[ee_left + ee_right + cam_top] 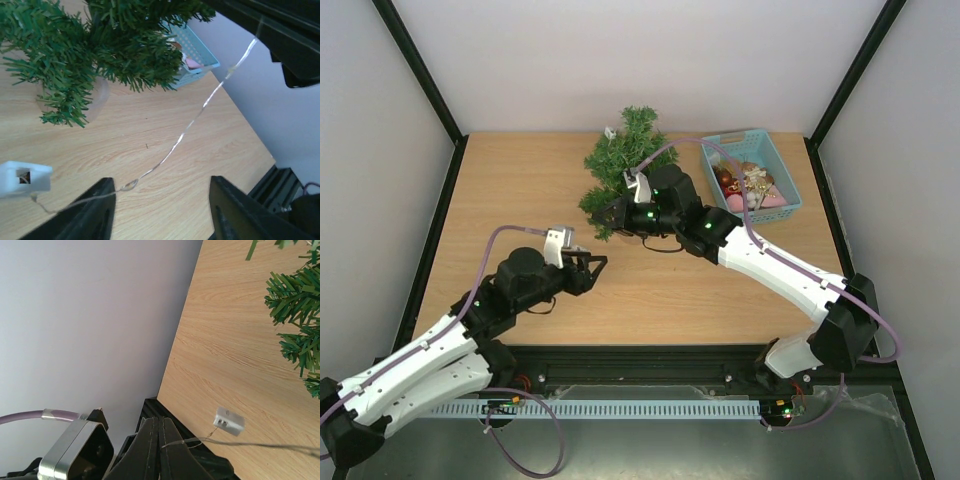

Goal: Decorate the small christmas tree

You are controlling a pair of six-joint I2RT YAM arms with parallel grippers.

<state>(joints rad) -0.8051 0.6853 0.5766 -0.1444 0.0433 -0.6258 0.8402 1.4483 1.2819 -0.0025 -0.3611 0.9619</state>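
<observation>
On our wooden table [520, 200], the tree [625, 160] stands far-centre, left of the basket [787, 178]. We see the right gripper [610, 214] pinching a wire [190, 125], while the left gripper [599, 262] gapes, empty.

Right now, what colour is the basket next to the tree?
Light blue; the basket shows best in the top external view.

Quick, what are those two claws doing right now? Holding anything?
Left gripper: open, with a thin silvery wire running between its fingers.
Right gripper: closed, pinching that same wire.
</observation>
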